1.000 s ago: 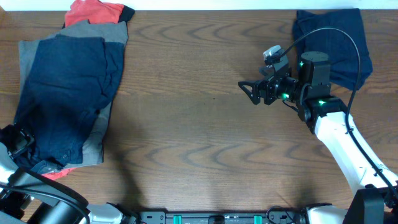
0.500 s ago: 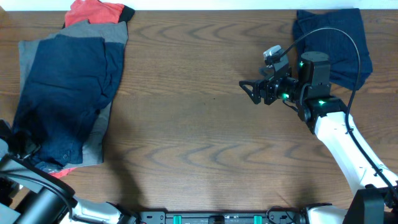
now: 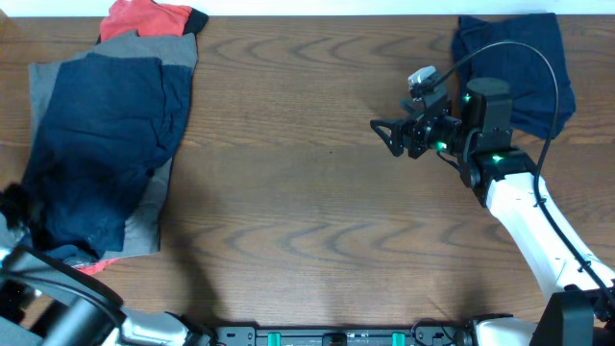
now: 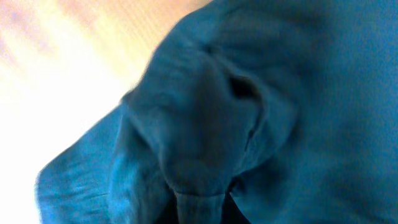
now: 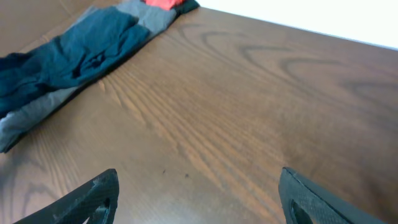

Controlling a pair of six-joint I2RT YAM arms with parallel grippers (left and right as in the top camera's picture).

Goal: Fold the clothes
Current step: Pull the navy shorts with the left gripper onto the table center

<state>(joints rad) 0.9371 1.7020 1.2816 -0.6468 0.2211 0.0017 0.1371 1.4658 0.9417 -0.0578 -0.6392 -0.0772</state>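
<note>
The clothes lie piled at the table's left. Dark navy shorts (image 3: 96, 135) are on top, over grey shorts (image 3: 146, 216) and a red-orange garment (image 3: 144, 17). My left gripper (image 3: 13, 202) sits at the navy shorts' lower left edge. In the left wrist view navy fabric (image 4: 280, 93) fills most of the frame, and a pinched fold of it runs down into the left gripper (image 4: 200, 208), which is shut on it. My right gripper (image 3: 389, 136) hovers open over bare wood, right of centre, its fingers (image 5: 93, 198) wide apart with nothing between them.
A second navy garment (image 3: 514, 62) lies at the back right corner, behind the right arm (image 3: 519, 202). The wooden table (image 3: 317, 211) shows bare between the two piles. In the right wrist view the left pile (image 5: 74, 43) appears far off.
My left gripper has closed on the lower left edge of the navy shorts and shifted slightly up the table's left side. The right gripper has stayed almost still.
</note>
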